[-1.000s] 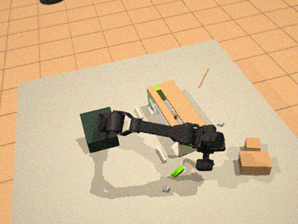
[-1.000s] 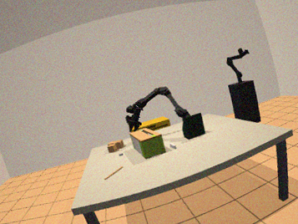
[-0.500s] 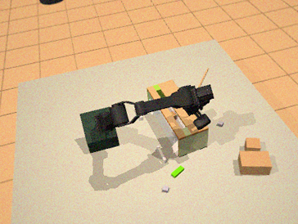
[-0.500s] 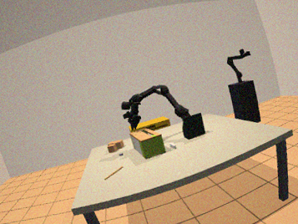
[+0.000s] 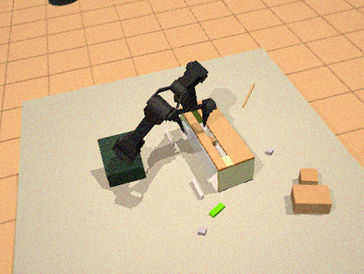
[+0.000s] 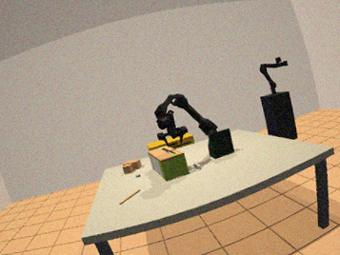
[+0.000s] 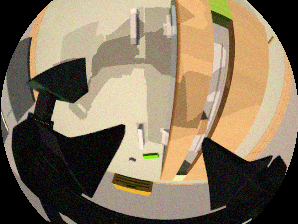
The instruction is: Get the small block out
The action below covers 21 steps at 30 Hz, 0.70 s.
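Observation:
The box (image 5: 230, 140) (image 6: 169, 166) (image 7: 193, 63) has a tan top with a long slot and stands in the middle of the table (image 5: 69, 221) (image 6: 252, 170). I can make out a block on the shelf through the slot. A small bright green block (image 5: 217, 209) (image 7: 152, 156) lies flat on the table, in front of the box's near end. My gripper (image 5: 195, 117) (image 6: 173, 138) (image 7: 165, 136) is open and empty. It hangs over the far end of the box, with one finger over the tan top and the other over the table beside it.
Two white bars (image 5: 197, 189) (image 5: 169, 136) lie along the box's arm-side face. Two small grey cubes (image 5: 268, 151) (image 5: 201, 230), a thin wooden stick (image 5: 248, 95) (image 6: 130, 196) and two tan boxes (image 5: 311, 197) (image 6: 132, 166) also lie on the table. The arm's dark green base (image 5: 120, 160) stands left of the box.

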Tool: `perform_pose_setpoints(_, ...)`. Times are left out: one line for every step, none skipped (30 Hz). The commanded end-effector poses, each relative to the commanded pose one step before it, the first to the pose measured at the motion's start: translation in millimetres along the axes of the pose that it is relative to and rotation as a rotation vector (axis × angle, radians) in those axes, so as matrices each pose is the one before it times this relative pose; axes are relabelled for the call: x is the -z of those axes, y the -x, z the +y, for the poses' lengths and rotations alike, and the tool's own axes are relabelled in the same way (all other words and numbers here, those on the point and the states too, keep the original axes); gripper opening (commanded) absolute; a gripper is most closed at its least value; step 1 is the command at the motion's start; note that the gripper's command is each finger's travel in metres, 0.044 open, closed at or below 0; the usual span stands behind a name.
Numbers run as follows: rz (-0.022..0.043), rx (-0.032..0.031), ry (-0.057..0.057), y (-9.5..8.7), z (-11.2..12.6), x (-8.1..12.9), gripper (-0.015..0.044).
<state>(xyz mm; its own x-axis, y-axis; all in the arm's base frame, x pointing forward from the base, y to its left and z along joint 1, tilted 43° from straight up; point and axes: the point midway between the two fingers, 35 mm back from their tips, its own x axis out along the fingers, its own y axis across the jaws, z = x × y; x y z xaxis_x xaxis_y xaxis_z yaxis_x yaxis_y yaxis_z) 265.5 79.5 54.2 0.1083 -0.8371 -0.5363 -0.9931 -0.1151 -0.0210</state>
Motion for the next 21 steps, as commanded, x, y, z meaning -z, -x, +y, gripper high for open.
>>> perform_pose_setpoints(0.07201, 0.02385, 0.1060, 3.06, 4.71, 2.21, 0.0400)
perform_pose_setpoints(0.00000, 0.00000, 0.0000, 0.00, 0.00, 0.00, 0.0400)
perform_pose_setpoints(0.00000, 0.00000, 0.0000, 0.00, 0.00, 0.00, 0.0400)
perform_pose_setpoints(0.00000, 0.00000, 0.0000, 0.00, 0.00, 0.00, 0.0400)
perform_pose_setpoints(0.00000, 0.00000, 0.0000, 0.00, 0.00, 0.00, 0.0400)
perform_pose_setpoints(-0.00004, 0.00001, 0.0000, -0.23, -0.06, -0.13, 0.0400)
perform_pose_setpoints(-0.00007, 0.00003, 0.0000, -0.47, -0.11, -0.26, 0.0400)
perform_pose_setpoints(-0.00011, 0.00004, 0.0000, -0.69, -0.17, -0.39, 0.0400)
perform_pose_setpoints(-0.00014, 0.00006, 0.0000, -0.91, -0.22, -0.51, 0.0400)
perform_pose_setpoints(-0.00016, 0.00007, 0.0000, -1.13, -0.27, -0.63, 0.0400)
perform_pose_setpoints(-0.00018, 0.00008, 0.0000, -1.32, -0.30, -0.73, 0.0400)
perform_pose_setpoints(-0.00018, 0.00008, 0.0000, -1.41, -0.32, -0.77, 0.0400)
perform_pose_setpoints(-0.00017, 0.00008, 0.0000, -1.42, -0.31, -0.78, 0.0400)
perform_pose_setpoints(-0.00016, 0.00007, 0.0000, -1.42, -0.30, -0.77, 0.0400)
perform_pose_setpoints(-0.00015, 0.00007, 0.0000, -1.42, -0.30, -0.77, 0.0400)
perform_pose_setpoints(-0.00014, 0.00007, 0.0000, -1.42, -0.29, -0.76, 0.0400)
perform_pose_setpoints(-0.00013, 0.00007, 0.0000, -1.46, -0.29, -0.77, 0.0400)
perform_pose_setpoints(-0.00012, 0.00007, 0.0000, -1.46, -0.28, -0.77, 0.0400)
perform_pose_setpoints(-0.00011, 0.00006, 0.0000, -1.46, -0.27, -0.76, 0.0400)
perform_pose_setpoints(-0.00010, 0.00006, 0.0000, -1.46, -0.26, -0.76, 0.0400)
perform_pose_setpoints(-0.00008, 0.00006, 0.0000, -1.46, -0.25, -0.75, 0.0400)
